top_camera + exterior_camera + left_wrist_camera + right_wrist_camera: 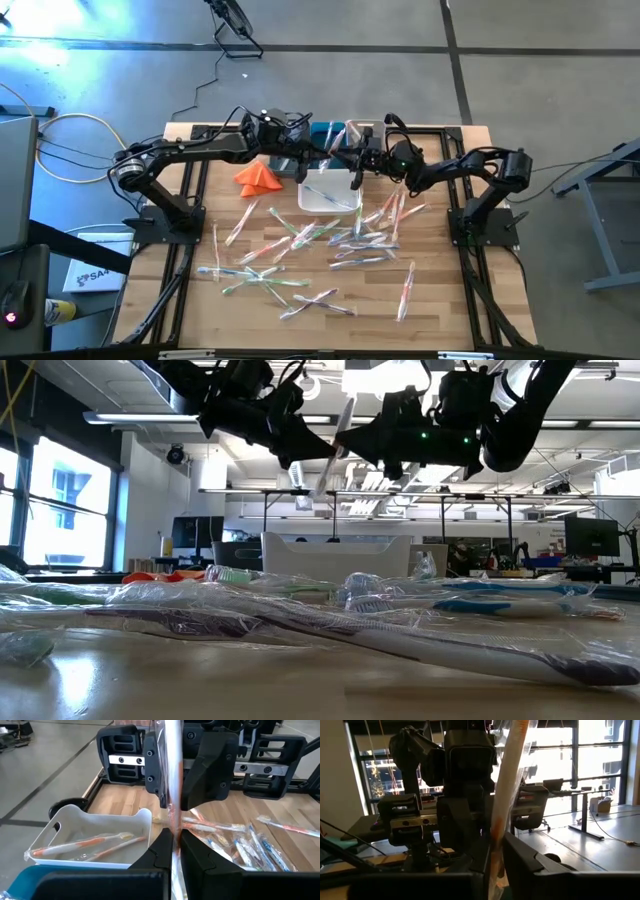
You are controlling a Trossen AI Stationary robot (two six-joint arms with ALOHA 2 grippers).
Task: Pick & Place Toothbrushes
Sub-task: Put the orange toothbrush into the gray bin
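Note:
A toothbrush with an orange-pink handle in a clear wrapper stands nearly upright in the air above the white bin. My left gripper comes at it from the table's left and my right gripper from the right. Both are shut on it, and they face each other over the bin. One more wrapped toothbrush lies on the bin's floor. Many others lie scattered flat on the wooden table. My left gripper pinches the toothbrush's wrapped handle between its two fingers. It comes about level from the table's left, and its fingers lie across the handle. The toothbrush stands nearly upright, clear of bin and table. My right gripper pinches the same handle between its two fingers, close to the left gripper's hold. It comes about level from the table's right, across the handle. The upper end leans out above the fingers.
An orange folded cloth lies left of the white bin. A teal bin stands just behind the white bin, at the table's far edge. The arms' black base frames flank the table.

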